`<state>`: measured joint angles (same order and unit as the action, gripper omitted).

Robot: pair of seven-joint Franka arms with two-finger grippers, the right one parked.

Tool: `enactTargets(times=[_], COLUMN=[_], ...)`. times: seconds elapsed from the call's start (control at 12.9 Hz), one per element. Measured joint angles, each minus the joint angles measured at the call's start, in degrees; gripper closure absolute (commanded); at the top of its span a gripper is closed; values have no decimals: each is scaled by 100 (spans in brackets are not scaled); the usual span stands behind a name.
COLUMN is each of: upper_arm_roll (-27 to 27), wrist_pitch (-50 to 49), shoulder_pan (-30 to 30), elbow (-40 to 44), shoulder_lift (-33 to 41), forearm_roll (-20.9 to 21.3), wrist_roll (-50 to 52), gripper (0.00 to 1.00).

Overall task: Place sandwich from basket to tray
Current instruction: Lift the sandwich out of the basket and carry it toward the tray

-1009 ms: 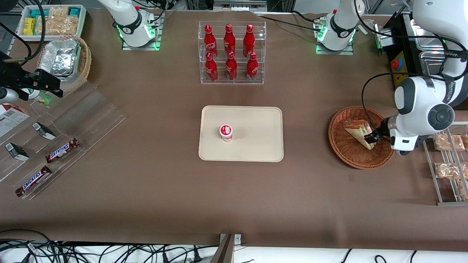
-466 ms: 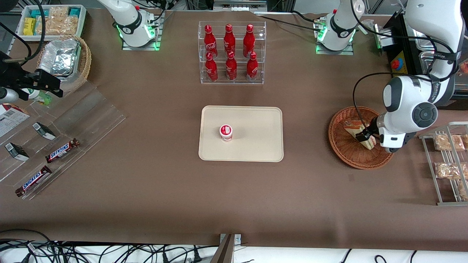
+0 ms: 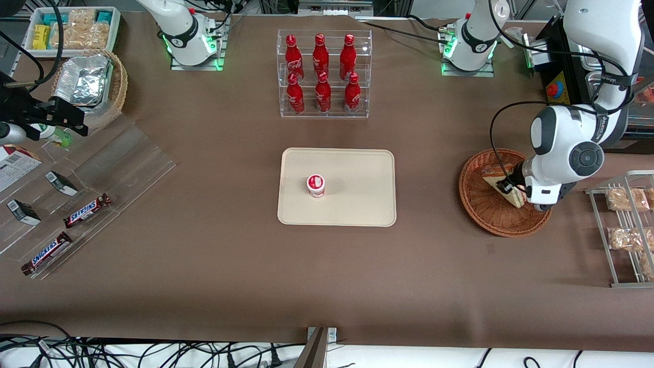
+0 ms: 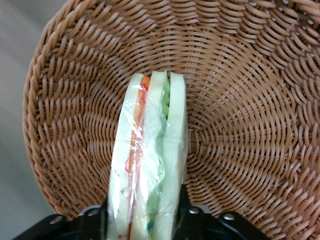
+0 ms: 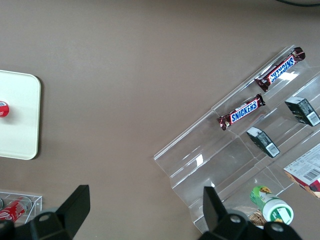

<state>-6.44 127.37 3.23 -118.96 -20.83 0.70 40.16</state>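
The wrapped wedge sandwich (image 3: 503, 180) (image 4: 150, 160), white bread with green and red filling, lies in the round reddish-brown wicker basket (image 3: 483, 209) (image 4: 240, 100) at the working arm's end of the table. My gripper (image 3: 511, 187) (image 4: 145, 220) is shut on the sandwich's wide end, a black finger pressed against each bread face. The sandwich's pointed end aims at the basket's inner wall. The cream tray (image 3: 357, 204) lies mid-table, toward the parked arm's end from the basket.
A small red-and-white cup (image 3: 316, 185) stands on the tray. A clear rack of red bottles (image 3: 323, 74) stands farther from the front camera than the tray. A wire rack of snack bags (image 3: 626, 230) sits beside the basket. Clear shelves with chocolate bars (image 3: 87, 210) lie toward the parked arm's end.
The gripper, now with the sandwich in it, has come down and shifted a little toward the tray within the basket; the arm's wrist moved the same way.
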Motion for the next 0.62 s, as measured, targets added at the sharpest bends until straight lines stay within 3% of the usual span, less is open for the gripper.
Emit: enactTargets(times=[0.39, 0.62], upper_arm_roll=[31, 248], wrist_pitch=[-88, -1326], shoulder_pan=[1, 5], elbow=[75, 819], shoulder_lift=[69, 197], forearm_roll=[0, 0], wrist_roll=[-4, -17], gripper=[67, 67])
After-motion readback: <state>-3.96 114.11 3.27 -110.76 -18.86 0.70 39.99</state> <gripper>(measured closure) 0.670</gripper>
